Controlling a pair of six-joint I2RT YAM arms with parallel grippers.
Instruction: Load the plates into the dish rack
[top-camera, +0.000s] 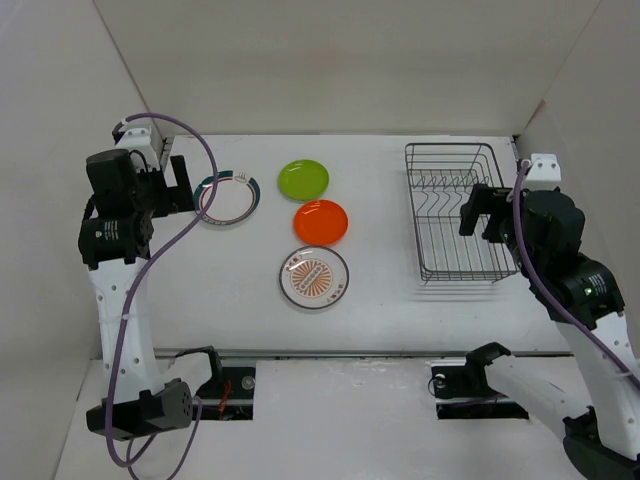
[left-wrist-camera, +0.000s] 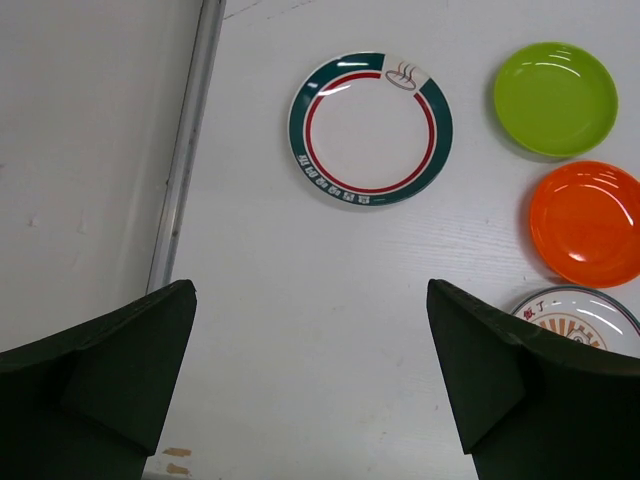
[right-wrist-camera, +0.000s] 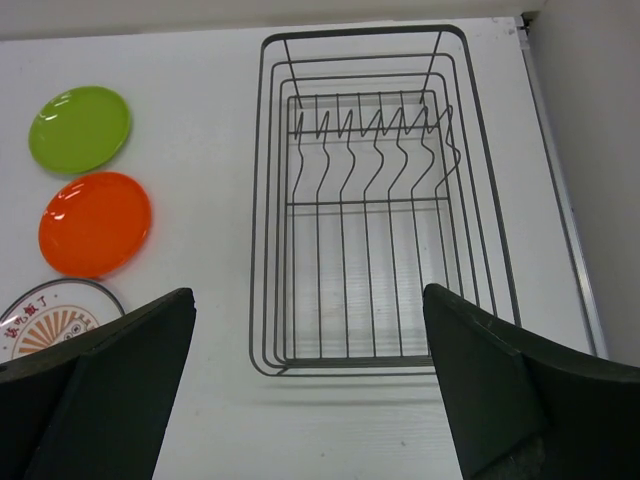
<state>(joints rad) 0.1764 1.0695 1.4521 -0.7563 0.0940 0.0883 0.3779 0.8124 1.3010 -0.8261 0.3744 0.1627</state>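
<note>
White table (top-camera: 390, 300), four plates and a rack

We see the teal-rimmed plate (top-camera: 229, 197) flat at left. The lime green plate (top-camera: 303, 179), orange plate (top-camera: 321, 222) and patterned plate (top-camera: 314, 277) form a close column, perhaps touching, and the dish rack (top-camera: 450, 145) stands well apart at right.

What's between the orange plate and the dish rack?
Nothing: only bare table separates the orange plate and dish rack, seen in the top external view.

Four small round plates are lying flat, none touching: the lime green plate (top-camera: 303, 178) farthest back, the orange plate (top-camera: 321, 222) just in front of it, the orange-patterned white plate (top-camera: 315, 277) nearest, the teal-rimmed white plate (top-camera: 228, 198) off left. The dark wire dish rack (top-camera: 452, 146) is sitting well to their right, divider prongs upright.
</note>
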